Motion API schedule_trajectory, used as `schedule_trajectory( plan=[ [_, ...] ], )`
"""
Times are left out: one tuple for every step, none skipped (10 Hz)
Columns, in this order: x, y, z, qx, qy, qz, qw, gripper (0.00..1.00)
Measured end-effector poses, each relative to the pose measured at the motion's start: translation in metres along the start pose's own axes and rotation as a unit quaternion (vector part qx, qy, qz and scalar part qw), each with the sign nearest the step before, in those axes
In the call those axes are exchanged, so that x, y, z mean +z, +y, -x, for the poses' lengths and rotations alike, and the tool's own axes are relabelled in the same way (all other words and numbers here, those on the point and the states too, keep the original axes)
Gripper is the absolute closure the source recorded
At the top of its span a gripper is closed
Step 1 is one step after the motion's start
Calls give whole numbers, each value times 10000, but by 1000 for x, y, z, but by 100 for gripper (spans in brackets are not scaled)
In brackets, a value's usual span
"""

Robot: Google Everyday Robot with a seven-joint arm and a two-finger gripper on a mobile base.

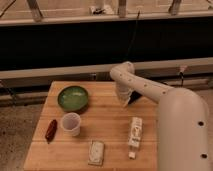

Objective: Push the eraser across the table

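Approach step: the eraser [96, 152] lies well apart from the tool [128, 98], whose state I cannot tell. Next, the tool must lower to the tabletop [107, 117] beside it.

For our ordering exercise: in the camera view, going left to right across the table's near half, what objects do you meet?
Dark red oblong object → pale plastic cup → flat white rectangular eraser → white bottle lying down. The end effector is farther back, beyond the bottle.

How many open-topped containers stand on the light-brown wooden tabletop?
2. The round green bowl sits at the table's far left; the pale plastic cup stands just in front of it. The gripper hangs over the far right; its arm may hide something.
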Motion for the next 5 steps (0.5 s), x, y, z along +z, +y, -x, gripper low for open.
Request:
schedule_trajectory(
  plan=[
    [1,3,-5,74,-56,-44,9999,100],
    [1,4,-10,133,-116,-118,9998,100],
    [2,3,-12,160,-169,-167,9996,100],
    [3,4,-15,202,-256,-244,9992,100],
    [5,5,-18,232,-330,-299,9987,100]
  ],
)
